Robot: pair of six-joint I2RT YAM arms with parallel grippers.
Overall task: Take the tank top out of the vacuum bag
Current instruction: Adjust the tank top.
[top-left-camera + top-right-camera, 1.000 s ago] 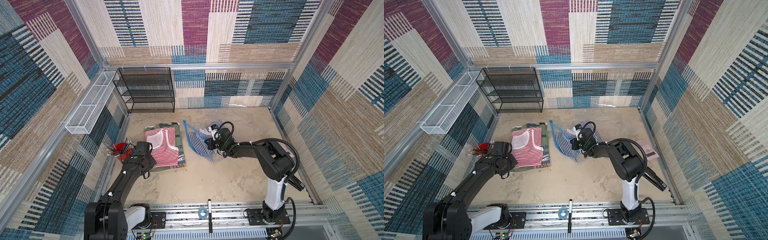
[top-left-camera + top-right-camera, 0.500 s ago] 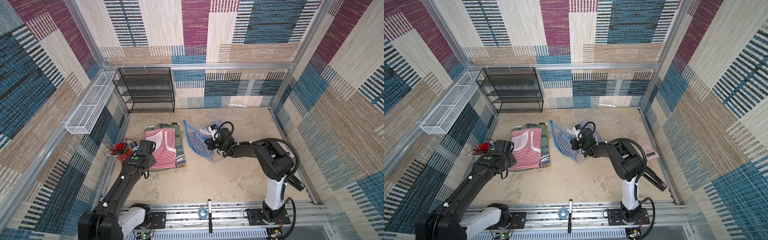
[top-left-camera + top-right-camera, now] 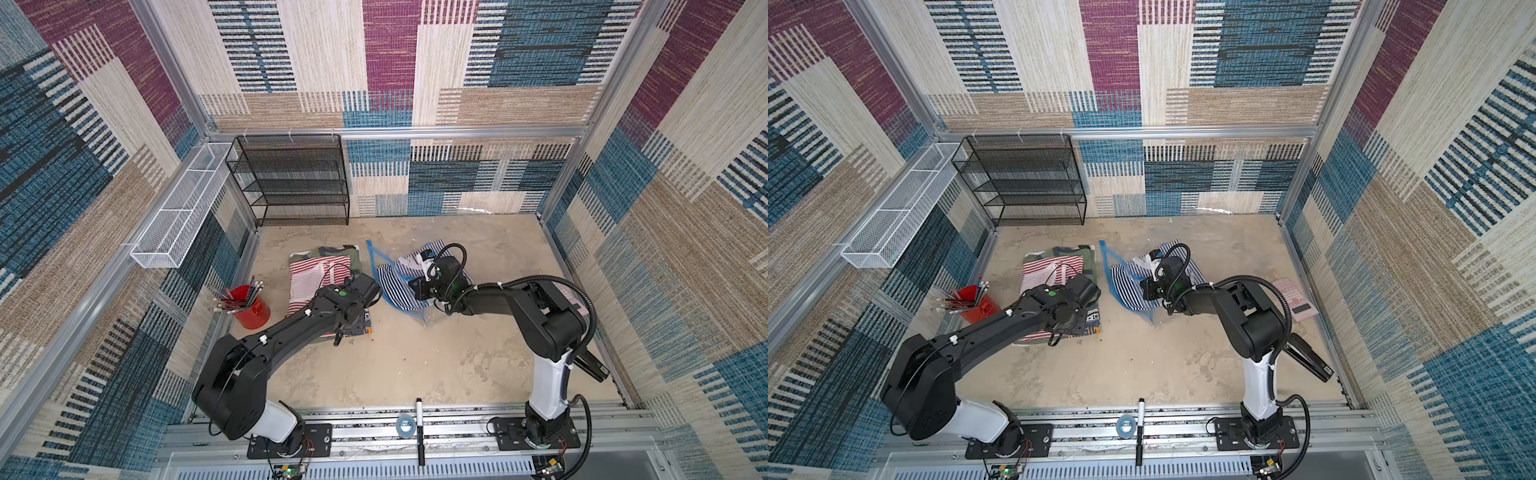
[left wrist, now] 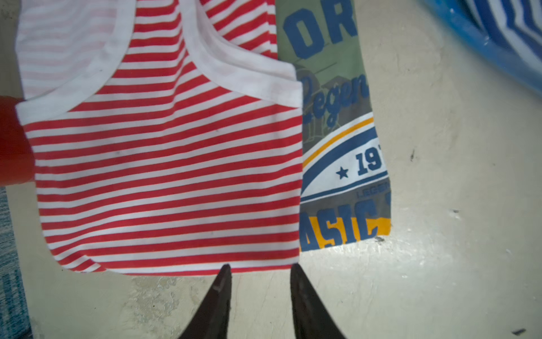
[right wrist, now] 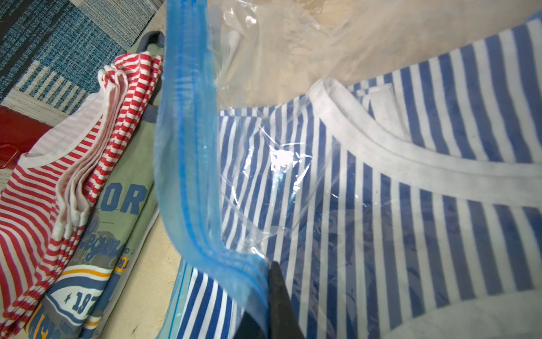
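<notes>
Left gripper (image 4: 260,267) swung inward, now narrowly parted over red-striped top (image 4: 167,164) hem, right gripper (image 5: 265,293) low, clamping vacuum bag (image 5: 187,146)

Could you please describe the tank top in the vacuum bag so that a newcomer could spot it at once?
Start at the black wire shelf at the back; before it lie two heaps of clothes. The right heap sits in a clear vacuum bag edged by a blue zip strip. Its tank top has navy-and-white stripes, whereas the neighbouring top is red-and-white.

On the green printed shirt (image 4: 331,97) ahead of the left gripper (image 4: 260,267) we read "OR", "Legen", "19" and "ASIC".
</notes>
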